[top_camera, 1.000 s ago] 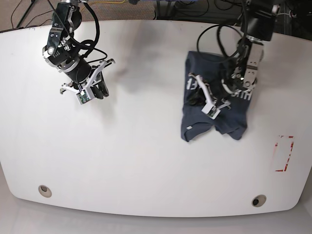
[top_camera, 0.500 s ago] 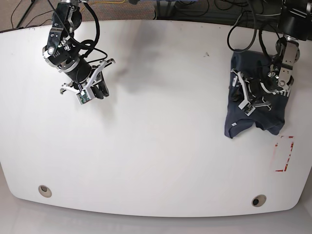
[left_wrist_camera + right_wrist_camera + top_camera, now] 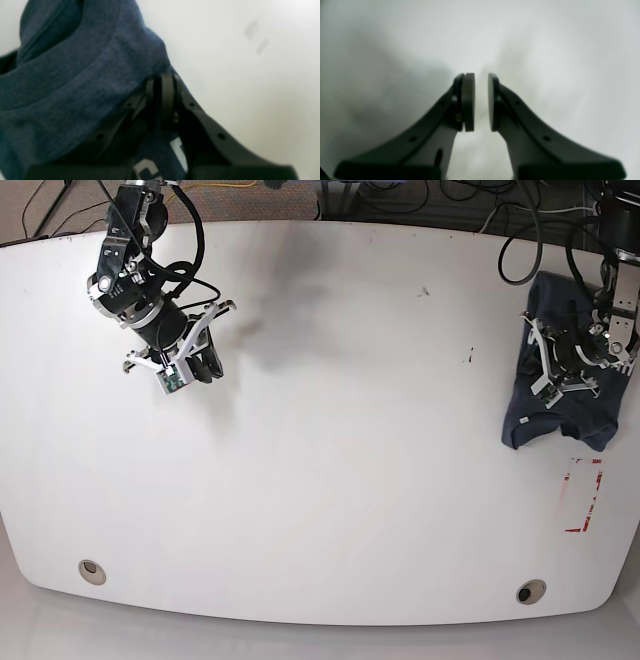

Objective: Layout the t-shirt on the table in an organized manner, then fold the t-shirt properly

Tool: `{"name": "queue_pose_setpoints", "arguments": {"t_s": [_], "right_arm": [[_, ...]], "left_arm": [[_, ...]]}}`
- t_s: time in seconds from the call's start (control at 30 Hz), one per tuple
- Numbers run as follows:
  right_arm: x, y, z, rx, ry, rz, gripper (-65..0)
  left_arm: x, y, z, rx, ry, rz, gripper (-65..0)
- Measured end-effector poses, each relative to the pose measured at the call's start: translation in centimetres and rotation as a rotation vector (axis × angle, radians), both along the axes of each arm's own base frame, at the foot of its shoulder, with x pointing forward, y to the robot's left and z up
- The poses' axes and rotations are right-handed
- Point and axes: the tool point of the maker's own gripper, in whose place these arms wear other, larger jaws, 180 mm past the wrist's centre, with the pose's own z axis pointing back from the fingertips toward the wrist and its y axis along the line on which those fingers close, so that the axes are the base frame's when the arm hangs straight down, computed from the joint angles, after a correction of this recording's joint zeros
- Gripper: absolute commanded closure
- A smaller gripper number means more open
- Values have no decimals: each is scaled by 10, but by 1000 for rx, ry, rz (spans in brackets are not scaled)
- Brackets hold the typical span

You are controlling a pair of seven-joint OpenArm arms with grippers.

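White and glossy, the table (image 3: 330, 480) fills the base view from edge to edge, with curved corners. Near its front left corner sits a round hole (image 3: 92, 571). Above that, over the left rear part of the top, the right gripper (image 3: 190, 365) hangs at the end of its dark arm, tilted down and toward the middle. Its wrist view shows the two black pads (image 3: 469, 102) standing a narrow gap apart with only bare white surface between them, so the fingers are released and hold nothing. A soft grey shadow (image 3: 270, 345) lies on the top just beside it. Farther right, a few dark specks (image 3: 467, 359) dot the surface. A second round hole (image 3: 530, 591) sits near the front right. At the far right the navy t-shirt (image 3: 560, 405) lies folded into a rough rectangle close to the table's right edge, with the left gripper (image 3: 560, 365) down on it. In the left wrist view the fingers (image 3: 167, 100) are clenched on a fold of the blue cloth, which drapes over them, and part of a white printed letter (image 3: 147, 171) shows below. Just in front of the shirt is a small red-outlined rectangle (image 3: 583, 496).
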Motion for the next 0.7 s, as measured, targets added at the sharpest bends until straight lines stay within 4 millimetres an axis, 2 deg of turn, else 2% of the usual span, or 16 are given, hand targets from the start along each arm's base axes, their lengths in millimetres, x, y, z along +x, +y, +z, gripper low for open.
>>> {"name": "queue_pose_setpoints", "arguments": {"t_s": [0.23,0.47,0.63,0.7], "right_arm": [[0,0,0,0,0,0,-94],[-1,0,-1,0,2,0,-94],[-1,0,-1,0,3,0,-94],[-1,0,-1,0,2,1,-94]], "left_arm": [[-14,34,4,108,72,-38,-25],[-27,72,11,172,100,43,-28],[-32,90,15,214,114,82,-28],[-30,91,18,220,106,87,-28]]}}
